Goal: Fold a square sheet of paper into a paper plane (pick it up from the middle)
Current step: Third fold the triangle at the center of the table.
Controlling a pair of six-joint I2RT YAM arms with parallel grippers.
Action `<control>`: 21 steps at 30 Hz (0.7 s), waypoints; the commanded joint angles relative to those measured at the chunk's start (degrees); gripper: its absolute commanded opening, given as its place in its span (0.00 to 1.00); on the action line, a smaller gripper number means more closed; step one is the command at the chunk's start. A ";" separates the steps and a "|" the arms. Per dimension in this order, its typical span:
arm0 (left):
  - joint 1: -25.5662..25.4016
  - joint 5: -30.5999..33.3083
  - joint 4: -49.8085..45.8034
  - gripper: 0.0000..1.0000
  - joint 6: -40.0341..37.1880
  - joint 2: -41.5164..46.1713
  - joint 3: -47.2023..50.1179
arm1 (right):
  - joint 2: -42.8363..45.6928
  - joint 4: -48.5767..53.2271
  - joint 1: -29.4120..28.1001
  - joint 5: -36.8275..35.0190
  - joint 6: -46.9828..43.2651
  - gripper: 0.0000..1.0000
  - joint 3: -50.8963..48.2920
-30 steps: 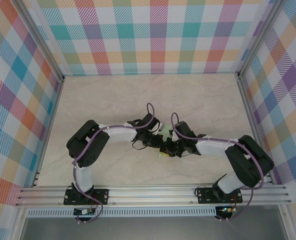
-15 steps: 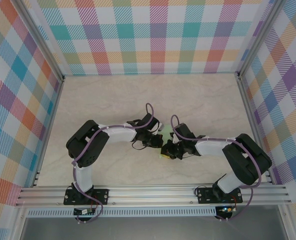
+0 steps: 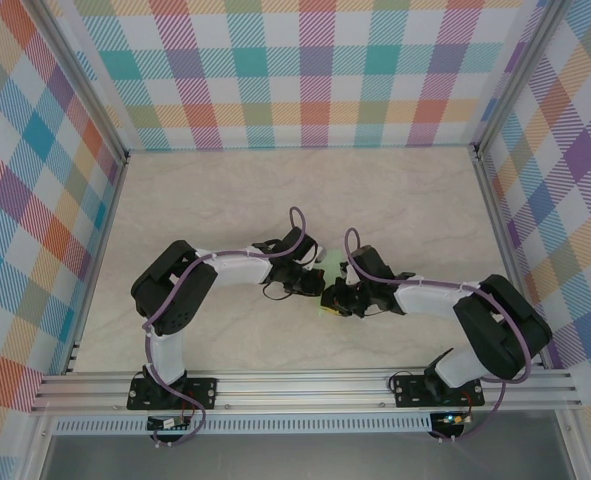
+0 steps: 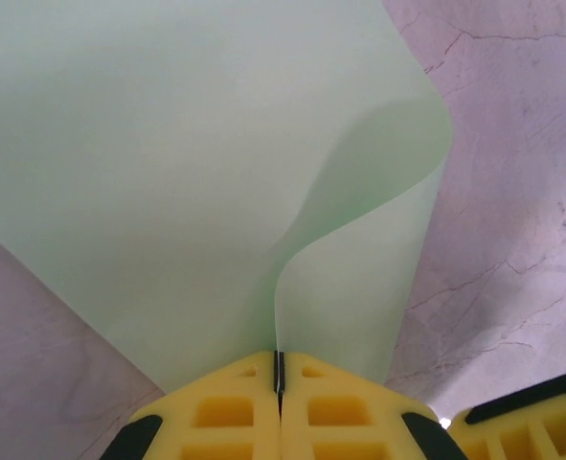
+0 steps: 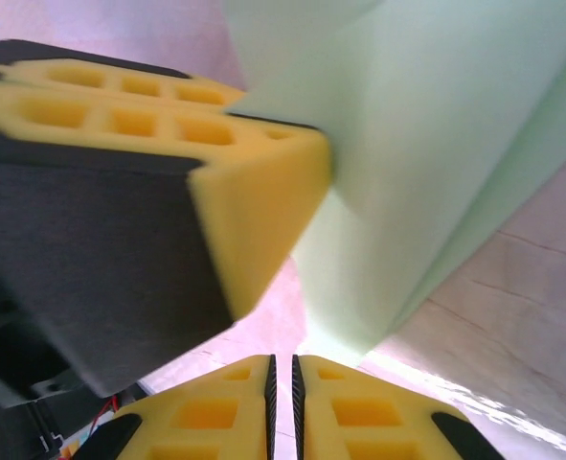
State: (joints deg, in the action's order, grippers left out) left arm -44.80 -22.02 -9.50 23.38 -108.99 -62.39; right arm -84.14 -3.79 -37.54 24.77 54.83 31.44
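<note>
We see the pale green sheet of paper (image 4: 168, 144) in the middle of the table (image 4: 512, 192), between the two arms. Our left hand (image 4: 279, 369) is closed tight on the paper. Its two yellow pads press together with the thin edge pinched between them. From that pinch the paper bends up and over in a soft curl, so one part lies over another part.

Our right hand (image 5: 283, 376) is just beside the left one, right by the paper. Its pads are very close, with only a thin slit between them. They are not fully closed, but we cannot tell if any paper is caught in there.

How far are we? We think we are near the start. The paper is picked up and bent over, but we see no sharp, flat crease in it. We see no pointed nose and no wings. The bend has to be pressed flat first. After that, all the other folds are left to do before it looks like a plane.
</note>
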 commanded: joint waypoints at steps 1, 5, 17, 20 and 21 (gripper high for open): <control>0.13 -0.97 -0.26 0.05 0.88 0.53 1.04 | 0.02 -3.34 -0.01 1.88 0.99 0.15 -1.37; -0.01 -0.92 -0.25 0.06 0.92 0.44 1.13 | -2.83 -6.49 -0.08 3.19 2.17 0.15 -1.76; 0.05 -0.22 -0.79 0.05 0.51 0.01 1.13 | -6.08 -5.98 -0.03 1.02 1.45 0.14 -4.01; 0.05 -0.14 -1.05 0.05 0.18 -0.08 1.06 | -4.23 -7.63 -0.08 2.36 2.12 0.14 -4.18; 0.06 0.00 -1.05 0.05 0.18 -0.01 1.13 | -3.30 -7.72 -0.08 2.47 2.22 0.14 -4.19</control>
State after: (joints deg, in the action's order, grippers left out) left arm -44.80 -22.04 -9.45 23.57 -108.99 -62.37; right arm -88.90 -11.18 -37.43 26.61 56.58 28.49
